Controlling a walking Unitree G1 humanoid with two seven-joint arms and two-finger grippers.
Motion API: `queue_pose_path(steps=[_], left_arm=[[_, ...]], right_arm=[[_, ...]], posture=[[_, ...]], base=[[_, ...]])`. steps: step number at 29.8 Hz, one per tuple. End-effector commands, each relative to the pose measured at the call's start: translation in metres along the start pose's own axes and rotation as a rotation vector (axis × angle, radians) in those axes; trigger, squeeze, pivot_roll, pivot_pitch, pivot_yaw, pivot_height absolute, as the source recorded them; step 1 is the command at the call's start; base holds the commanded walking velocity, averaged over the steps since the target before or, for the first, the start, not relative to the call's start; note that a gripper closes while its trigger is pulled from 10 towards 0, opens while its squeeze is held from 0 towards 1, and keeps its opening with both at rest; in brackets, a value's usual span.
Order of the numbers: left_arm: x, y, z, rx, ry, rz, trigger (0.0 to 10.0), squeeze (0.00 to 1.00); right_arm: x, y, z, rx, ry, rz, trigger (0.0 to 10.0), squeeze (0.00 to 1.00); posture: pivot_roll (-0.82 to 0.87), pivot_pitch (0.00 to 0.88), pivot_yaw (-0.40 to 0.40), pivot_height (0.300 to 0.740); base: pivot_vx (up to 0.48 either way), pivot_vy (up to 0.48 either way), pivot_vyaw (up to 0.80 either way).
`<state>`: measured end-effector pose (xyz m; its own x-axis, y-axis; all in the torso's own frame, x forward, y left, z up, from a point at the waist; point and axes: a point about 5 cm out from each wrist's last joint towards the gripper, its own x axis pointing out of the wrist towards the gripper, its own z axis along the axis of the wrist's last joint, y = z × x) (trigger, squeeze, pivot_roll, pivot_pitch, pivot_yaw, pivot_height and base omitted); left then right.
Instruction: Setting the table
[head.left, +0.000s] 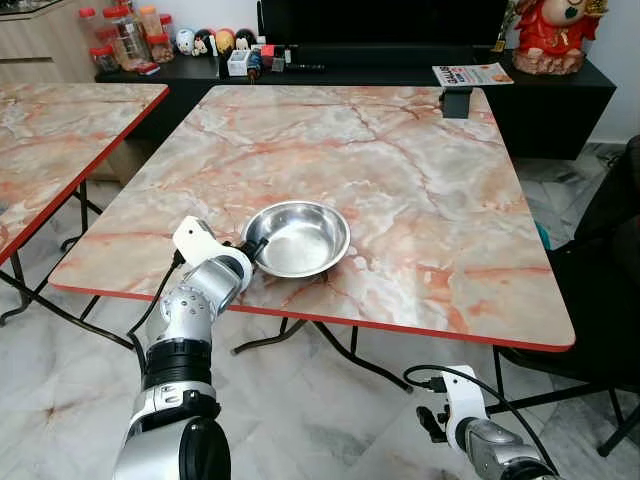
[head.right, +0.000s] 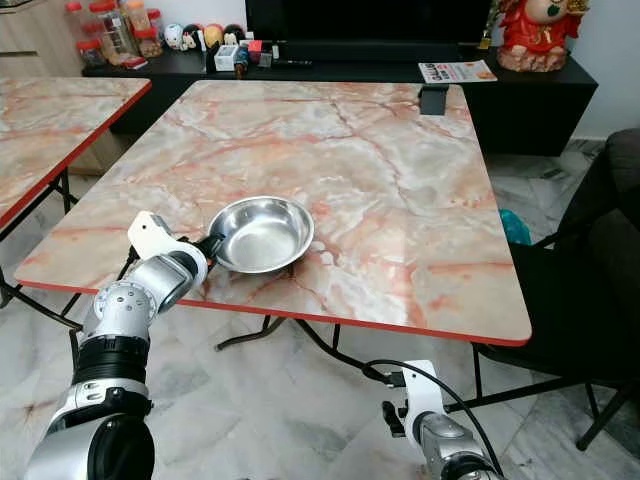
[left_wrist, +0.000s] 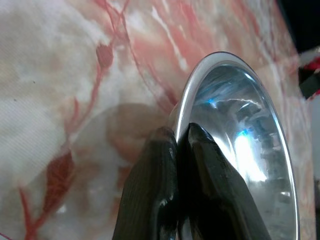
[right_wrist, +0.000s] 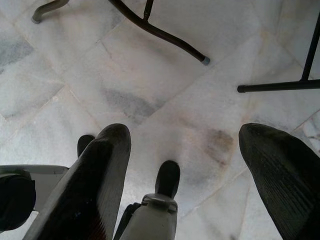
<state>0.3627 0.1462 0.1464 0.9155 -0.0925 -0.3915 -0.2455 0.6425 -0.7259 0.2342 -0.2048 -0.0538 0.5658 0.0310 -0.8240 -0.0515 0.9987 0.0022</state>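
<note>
A shiny steel bowl (head.left: 298, 238) is held just above the marble table (head.left: 400, 160), near its front edge. My left gripper (head.left: 250, 247) reaches in from the front left and is shut on the bowl's near rim. In the left wrist view its two black fingers (left_wrist: 200, 165) pinch the thin rim of the steel bowl (left_wrist: 250, 145), one inside and one outside. My right gripper (right_wrist: 185, 145) hangs low beside the table over the floor, its fingers spread open with nothing between them.
A second marble table (head.left: 60, 130) stands to the left. A dark sideboard (head.left: 560, 90) behind holds jars, figurines and a magazine (head.left: 472, 74). A small black block (head.left: 456, 102) sits on the table's far edge. A dark chair (head.left: 610, 270) is at the right.
</note>
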Motion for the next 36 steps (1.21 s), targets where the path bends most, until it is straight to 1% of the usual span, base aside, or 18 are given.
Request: queue_pose_path(steps=[1, 4, 13, 24, 26, 27, 28, 36], left_arm=[[-0.0037, 0.0024, 0.0046, 0.034, -0.012, 0.015, 10.0, 0.0], [-0.0056, 0.0058, 0.0043, 0.06, -0.006, 0.026, 10.0, 0.0], [-0.0084, 0.0108, 0.0034, 0.062, -0.003, 0.042, 10.0, 0.0], [-0.0089, 0.0108, 0.004, 0.069, -0.004, 0.045, 10.0, 0.0], [-0.0087, 0.0109, 0.0037, 0.07, -0.003, 0.044, 10.0, 0.61], [-0.0086, 0.0109, 0.0035, 0.071, -0.002, 0.044, 10.0, 0.61], [-0.0085, 0.0108, 0.0034, 0.072, -0.001, 0.043, 10.0, 1.0], [-0.0083, 0.0103, 0.0028, 0.075, 0.004, 0.04, 10.0, 1.0]], right_arm=[[0.0004, 0.0018, 0.0003, 0.003, 0.005, 0.004, 10.0, 0.0], [0.0004, 0.0019, 0.0005, 0.003, 0.005, 0.004, 10.0, 0.0], [0.0003, 0.0015, 0.0013, 0.002, 0.004, 0.003, 10.0, 0.0], [0.0003, 0.0011, 0.0021, 0.001, 0.003, 0.003, 10.0, 0.0], [0.0003, 0.0011, 0.0022, 0.001, 0.003, 0.003, 10.0, 0.0], [0.0003, 0.0011, 0.0023, 0.001, 0.003, 0.003, 10.0, 0.0], [0.0003, 0.0012, 0.0024, 0.001, 0.003, 0.003, 10.0, 0.0], [0.0004, 0.0015, 0.0027, 0.003, 0.001, 0.004, 10.0, 0.0]], posture=[[-0.02, 0.037, 0.064, 0.74], [-0.02, 0.04, 0.063, 0.74], [-0.02, 0.049, 0.058, 0.74], [-0.02, 0.059, 0.053, 0.74], [-0.02, 0.059, 0.054, 0.74], [-0.02, 0.059, 0.054, 0.74], [-0.02, 0.06, 0.054, 0.74], [-0.02, 0.059, 0.054, 0.74]], base=[[0.0, 0.0, 0.0], [0.0, 0.0, 0.0], [0.0, 0.0, 0.0], [0.0, 0.0, 0.0], [0.0, 0.0, 0.0], [0.0, 0.0, 0.0], [0.0, 0.0, 0.0], [0.0, 0.0, 0.0]])
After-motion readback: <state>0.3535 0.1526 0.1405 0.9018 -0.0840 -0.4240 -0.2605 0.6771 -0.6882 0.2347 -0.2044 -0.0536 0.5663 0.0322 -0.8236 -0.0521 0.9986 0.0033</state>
